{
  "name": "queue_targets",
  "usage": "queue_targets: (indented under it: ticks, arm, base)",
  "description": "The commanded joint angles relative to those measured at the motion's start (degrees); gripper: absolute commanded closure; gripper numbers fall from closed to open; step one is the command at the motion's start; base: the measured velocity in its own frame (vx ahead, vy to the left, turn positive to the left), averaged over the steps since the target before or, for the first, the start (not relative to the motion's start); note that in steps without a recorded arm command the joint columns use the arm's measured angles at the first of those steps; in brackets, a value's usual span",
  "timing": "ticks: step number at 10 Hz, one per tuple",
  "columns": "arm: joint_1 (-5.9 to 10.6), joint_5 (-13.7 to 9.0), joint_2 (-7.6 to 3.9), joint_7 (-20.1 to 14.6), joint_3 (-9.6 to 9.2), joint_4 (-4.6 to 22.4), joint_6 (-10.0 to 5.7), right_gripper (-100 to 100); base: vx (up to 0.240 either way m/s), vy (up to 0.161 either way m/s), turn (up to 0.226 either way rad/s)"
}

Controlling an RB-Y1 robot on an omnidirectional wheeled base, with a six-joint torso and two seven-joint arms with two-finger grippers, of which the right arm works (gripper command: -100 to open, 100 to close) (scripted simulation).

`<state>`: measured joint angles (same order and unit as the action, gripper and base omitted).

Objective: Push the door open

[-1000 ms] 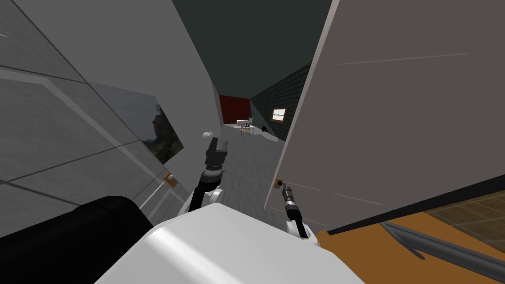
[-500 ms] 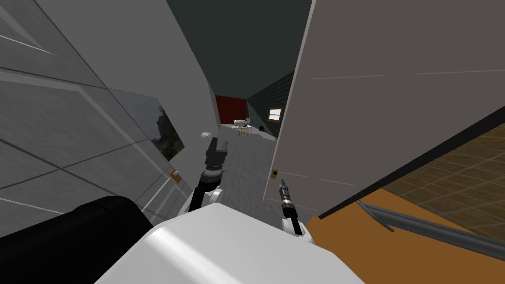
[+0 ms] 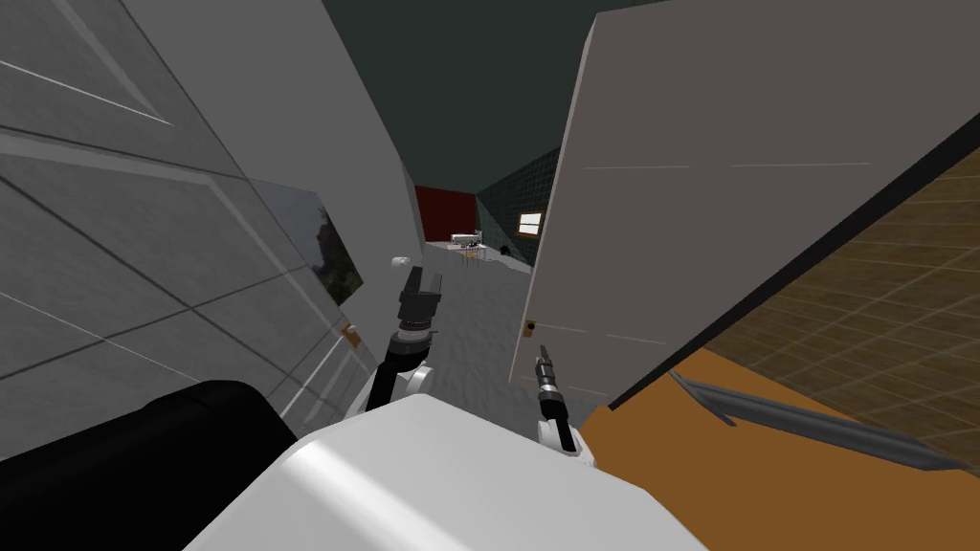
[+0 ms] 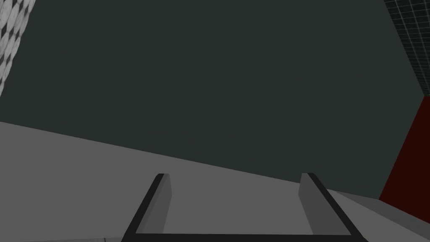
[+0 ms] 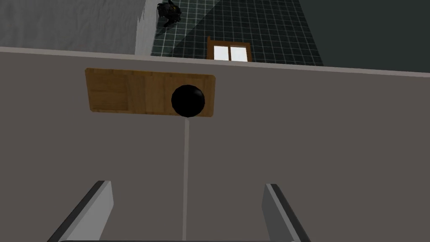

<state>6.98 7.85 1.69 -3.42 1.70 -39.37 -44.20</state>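
Note:
The grey-brown door [image 3: 727,239] stands ajar on my right, its free edge toward the corridor. Near that edge sits a round black knob [image 3: 529,327] on a small wooden plate. My right gripper [image 3: 543,352] points at the door just short of the knob. In the right wrist view the right gripper [image 5: 187,210] is open, with the knob [image 5: 187,101] and its plate [image 5: 126,92] ahead between the finger lines and nothing held. My left gripper [image 3: 421,282] is raised in mid-corridor. The left gripper [image 4: 235,197] is open and holds nothing.
A grey wall on my left carries a framed picture [image 3: 321,251] and a small brown handle [image 3: 351,333]. The grey corridor floor [image 3: 478,316] runs to a far room with a red wall [image 3: 445,212], a table [image 3: 469,244] and a lit window [image 3: 529,224]. Orange-brown floor [image 3: 766,488] lies beneath the door.
My right gripper has gone from shut to open and now stands slightly back from the knob. My view has turned, so the door takes up less of the right side.

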Motion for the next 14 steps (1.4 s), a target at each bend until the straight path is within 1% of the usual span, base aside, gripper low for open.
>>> queue_targets:
  ticks: [1, 3, 4, 5, 7, 8, 9, 10, 11, 14]
  arm:
    - [-0.02, -0.1, -1.72, 0.1, 0.15, 0.1, -0.19, -100]
    - [-0.04, -0.2, -2.8, 0.2, 0.34, 0.2, -0.43, -100]
    - [-0.05, -0.2, -3.05, 0.2, 0.45, 0.3, -0.56, -100]
    - [-0.07, -0.3, -3.07, 0.3, 0.56, 0.4, -0.7, -100]
    - [-0.09, -0.4, -2.44, 0.4, 0.76, 0.5, -0.96, -100]
    - [-0.11, -0.4, -1.51, 0.5, 0.89, 0.6, -1.12, -100]
    - [-0.12, -0.5, -0.29, 0.5, 1.0, 0.7, -1.26, -100]
    - [-0.07, -0.5, -0.98, 0.5, 0.95, 0.9, -1.33, -100]
    - [-0.07, -0.5, -0.98, 0.5, 0.95, 0.9, -1.33, 100]
    - [-0.07, -0.5, -0.98, 0.5, 0.95, 0.9, -1.33, 100]
  base:
    - [0.086, -0.023, 0.026]
    - [0.237, 0.017, 0.029]
    - [0.221, -0.009, 0.013]
    - [0.202, 0.008, 0.038]
    - [0.188, 0.06, 0.017]
    - [0.186, 0.069, 0.025]
    - [0.197, 0.057, 0.02]
    - [0.08, 0.021, -0.017]
    - [-0.02, 0.0, 0.013]
    - [-0.02, -0.006, 0.007]
